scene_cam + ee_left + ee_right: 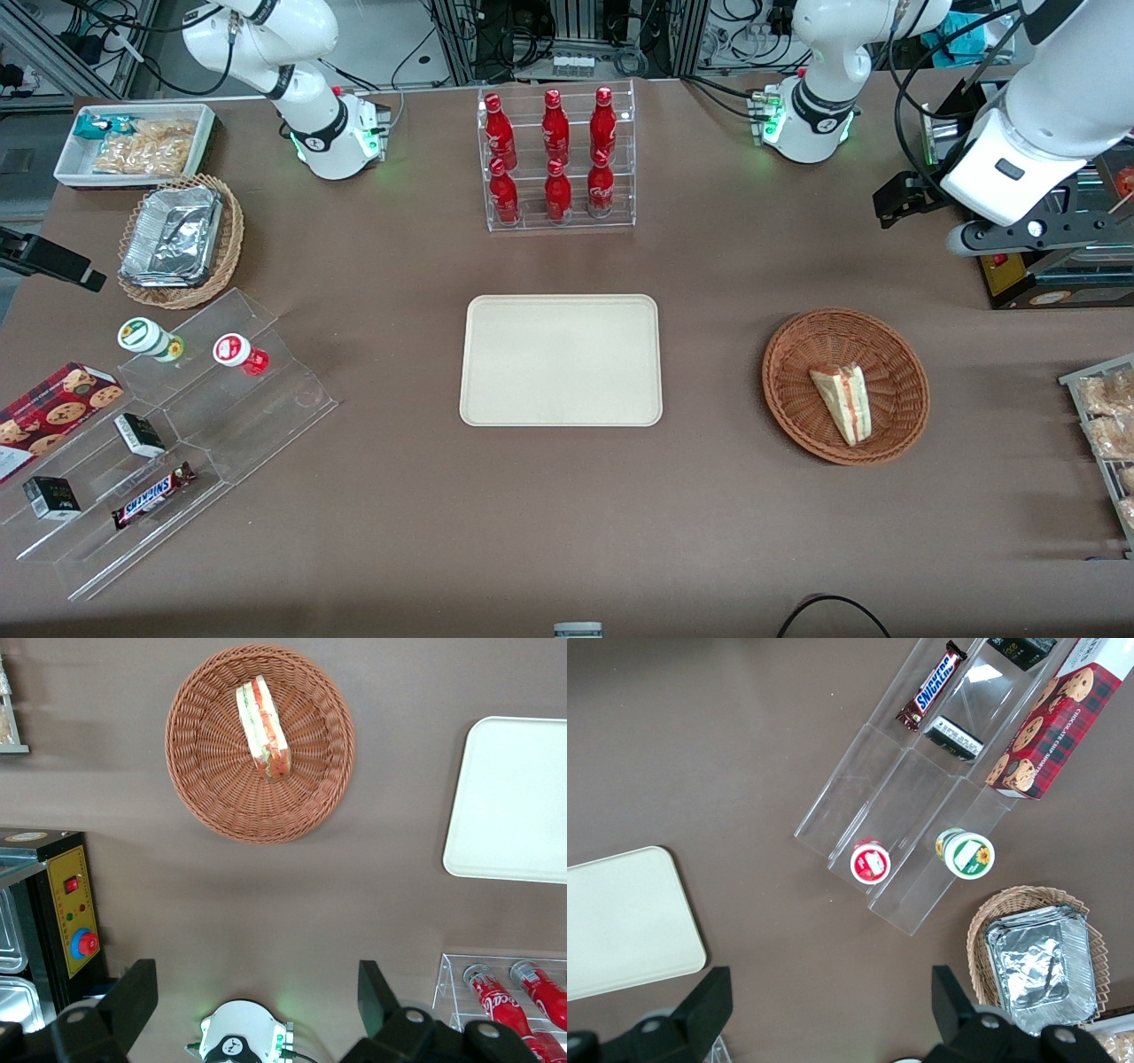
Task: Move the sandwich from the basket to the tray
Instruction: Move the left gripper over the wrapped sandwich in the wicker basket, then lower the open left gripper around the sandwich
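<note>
The sandwich (843, 400) (262, 725), a pale wedge with a red-orange filling, lies on its side in the round reddish-brown basket (788, 354) (204, 788). The cream tray (561, 359) (514, 797) (625, 921) lies bare at the middle of the table, beside the basket toward the parked arm's end. My gripper (897, 202) (257, 992) hangs high above the table, farther from the front camera than the basket and well apart from it. Its fingers (133, 997) stand wide open with nothing between them.
A clear rack of red bottles (556, 159) (514, 997) stands farther from the front camera than the tray. A black box with a red switch (1036, 275) (71, 912) and a rack of bagged pastries (1107, 425) flank the basket at the working arm's end.
</note>
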You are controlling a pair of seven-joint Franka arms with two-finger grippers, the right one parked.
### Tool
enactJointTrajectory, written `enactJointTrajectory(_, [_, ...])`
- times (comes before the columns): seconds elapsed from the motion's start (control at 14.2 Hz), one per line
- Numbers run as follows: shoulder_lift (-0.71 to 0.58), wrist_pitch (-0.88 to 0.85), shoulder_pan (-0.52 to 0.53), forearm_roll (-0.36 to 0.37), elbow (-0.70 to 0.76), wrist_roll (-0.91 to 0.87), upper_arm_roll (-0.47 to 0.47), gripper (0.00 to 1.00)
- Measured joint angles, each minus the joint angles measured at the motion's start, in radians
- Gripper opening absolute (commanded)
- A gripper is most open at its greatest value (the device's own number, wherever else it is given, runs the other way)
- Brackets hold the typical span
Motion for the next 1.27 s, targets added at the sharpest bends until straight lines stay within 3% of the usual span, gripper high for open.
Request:
enactJointTrajectory(0.49, [0.001,-0.006,0.001,0.001,-0.065,0.033,0.021,1.00])
enactJointTrajectory(0.99, [0.046,0.403,0.006,-0.001,-0.391,0.033,0.117,1.00])
enactJointTrajectory(1.27, [0.141,0.578,0.008,-0.002,-0.463,-0.127,0.121,1.00])
